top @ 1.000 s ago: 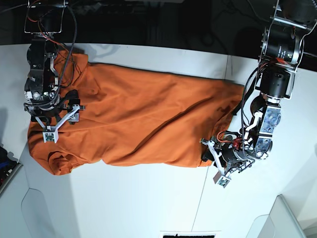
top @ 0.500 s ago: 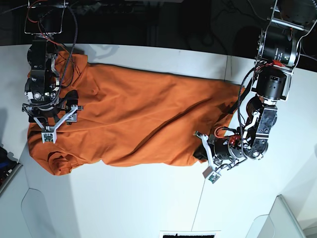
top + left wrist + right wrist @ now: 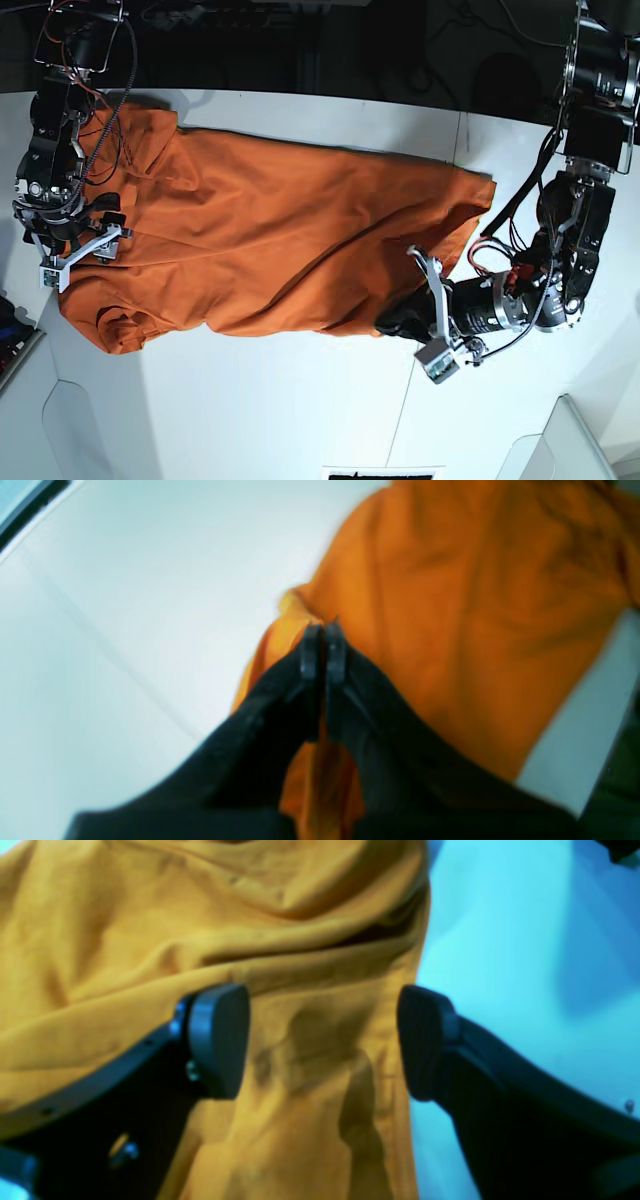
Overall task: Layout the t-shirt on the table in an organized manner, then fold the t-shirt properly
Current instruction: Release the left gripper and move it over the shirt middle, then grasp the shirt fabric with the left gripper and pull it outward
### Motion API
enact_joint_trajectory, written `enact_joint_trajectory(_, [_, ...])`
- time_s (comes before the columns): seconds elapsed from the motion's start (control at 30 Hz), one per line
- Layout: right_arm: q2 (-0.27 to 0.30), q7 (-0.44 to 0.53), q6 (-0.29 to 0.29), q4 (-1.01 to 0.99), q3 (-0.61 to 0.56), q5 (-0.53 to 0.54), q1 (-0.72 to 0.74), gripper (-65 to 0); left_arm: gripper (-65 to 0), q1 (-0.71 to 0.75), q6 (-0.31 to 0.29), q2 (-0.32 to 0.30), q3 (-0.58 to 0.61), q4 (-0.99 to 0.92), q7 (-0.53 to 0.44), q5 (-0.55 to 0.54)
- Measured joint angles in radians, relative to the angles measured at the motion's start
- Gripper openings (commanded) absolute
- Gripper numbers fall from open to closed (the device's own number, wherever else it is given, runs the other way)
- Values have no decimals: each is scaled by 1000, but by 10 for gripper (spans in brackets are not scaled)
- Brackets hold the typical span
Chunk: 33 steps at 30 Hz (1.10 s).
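Observation:
The orange t-shirt [image 3: 270, 230] lies spread lengthwise across the white table [image 3: 280, 410], with folds bunched at its left end. My left gripper [image 3: 397, 322] is at the shirt's lower right corner. In the left wrist view the gripper [image 3: 322, 645] is shut, with orange cloth [image 3: 450, 630] running between and under its fingers. My right gripper [image 3: 78, 252] hovers over the shirt's left end. In the right wrist view the gripper [image 3: 322, 1040] is open, its pads [image 3: 220, 1040] astride wrinkled cloth [image 3: 150, 940] near the shirt's edge, next to the table [image 3: 525, 965]. No neck tag shows.
A pale bin [image 3: 575, 440] stands at the front right corner. A dark object [image 3: 10, 330] sits at the left edge. A black-and-white marker [image 3: 385, 472] lies at the front edge. A thin seam [image 3: 405, 420] crosses the tabletop. The table's far edge meets a dark background.
My left gripper has risen near the shirt's corner. My right gripper has moved left to the shirt's left edge.

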Motion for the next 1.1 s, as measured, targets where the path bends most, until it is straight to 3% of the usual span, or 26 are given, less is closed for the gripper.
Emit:
enact_joint_trajectory(0.13, [-6, 1, 26, 0, 0, 30, 0, -203, -650, 126, -2, 1, -1, 159, 3, -58])
enact_joint_trajectory(0.3, [-7, 1, 27, 0, 0, 37, 0, -203, -650, 273, -1, 24, -1, 211, 7, -76])
enact_joint_trajectory(0.43, [-8, 1, 28, 0, 0, 52, 0, -203, -359, 349, -1, 39, -1, 211, 17, -77])
enact_joint_trajectory(0.5, [-7, 1, 28, 0, 0, 62, 0, -203, -283, 379, -1, 39, -1, 211, 15, -76])
enact_joint_trajectory(0.67, [-8, 1, 28, 0, 0, 64, 0, -203, -282, 402, -1, 39, -5, 211, 18, -72])
enact_joint_trajectory(0.8, [-8, 0, 28, -1, 0, 63, 0, -203, -282, 366, 0, 53, -105, 210, 12, -75])
enact_joint_trajectory(0.97, [-8, 2, 45, -2, 0, 64, -2, -203, -282, 329, 0, 65, -264, 211, 0, -172])
enact_joint_trajectory(1.1, [-8, 5, 45, -2, 0, 63, -14, -203, -283, 343, 0, 64, -245, 211, 49, -224])
